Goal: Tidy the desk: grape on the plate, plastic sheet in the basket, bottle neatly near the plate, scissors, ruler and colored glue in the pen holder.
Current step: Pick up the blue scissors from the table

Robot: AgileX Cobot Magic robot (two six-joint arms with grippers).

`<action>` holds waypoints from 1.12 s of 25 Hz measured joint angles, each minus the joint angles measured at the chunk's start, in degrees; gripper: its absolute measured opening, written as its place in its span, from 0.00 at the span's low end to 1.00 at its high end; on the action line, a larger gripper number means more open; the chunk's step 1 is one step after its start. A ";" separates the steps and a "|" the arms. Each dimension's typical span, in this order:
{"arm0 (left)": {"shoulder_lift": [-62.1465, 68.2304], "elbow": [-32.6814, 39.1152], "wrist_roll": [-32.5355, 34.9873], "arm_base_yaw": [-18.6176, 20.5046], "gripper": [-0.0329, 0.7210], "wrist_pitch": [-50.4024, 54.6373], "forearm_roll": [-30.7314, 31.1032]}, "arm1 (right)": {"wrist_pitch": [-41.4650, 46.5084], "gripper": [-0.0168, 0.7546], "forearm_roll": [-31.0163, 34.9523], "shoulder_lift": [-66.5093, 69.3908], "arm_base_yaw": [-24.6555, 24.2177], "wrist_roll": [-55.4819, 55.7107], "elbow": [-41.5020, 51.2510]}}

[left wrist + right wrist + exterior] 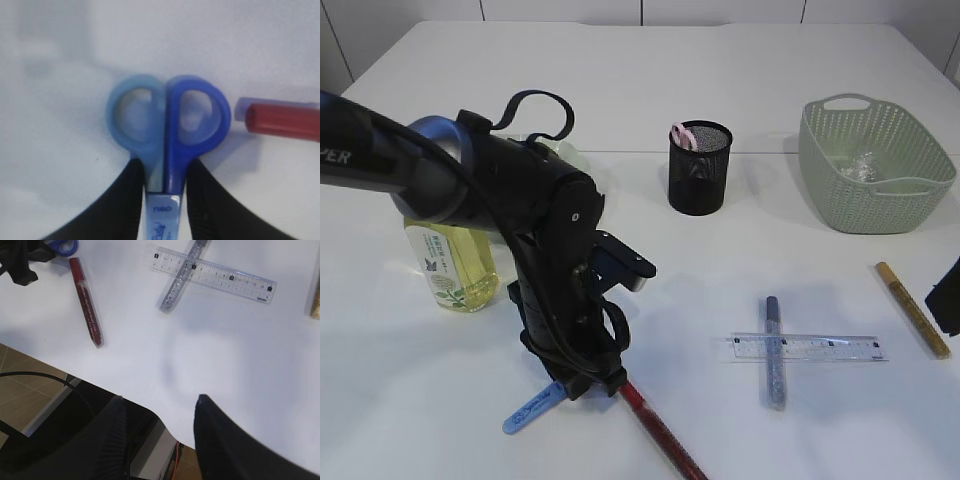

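Note:
Blue scissors (167,115) lie on the white table with their tip (532,410) pointing front-left. My left gripper (164,167) reaches down near the table's front and is shut on the scissors' neck, one finger against each handle. A red glue pen (282,120) lies right beside it. The clear ruler (808,347) lies across the top of a blue glitter glue pen (775,350), with a gold glue pen (913,308) to their right. My right gripper (159,402) hangs open and empty over the front edge. The yellow bottle (450,265) stands behind my left arm. The grape is hidden.
A black mesh pen holder (700,168) with pink-handled scissors (682,135) stands at the centre back. A green basket (875,165) at the back right holds a clear plastic sheet (865,165). A pale plate (568,152) peeks out behind my left arm.

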 joint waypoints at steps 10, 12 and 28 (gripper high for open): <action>0.00 0.00 -0.68 0.00 0.32 -0.10 0.00 | 0.00 0.49 0.00 0.00 0.00 0.00 0.00; 0.00 0.00 -0.73 0.00 0.32 -0.10 0.00 | 0.00 0.49 0.00 0.00 0.00 0.00 0.00; -0.10 0.22 -2.51 0.49 0.32 -0.46 -0.40 | 0.00 0.49 0.00 0.00 0.00 0.00 0.00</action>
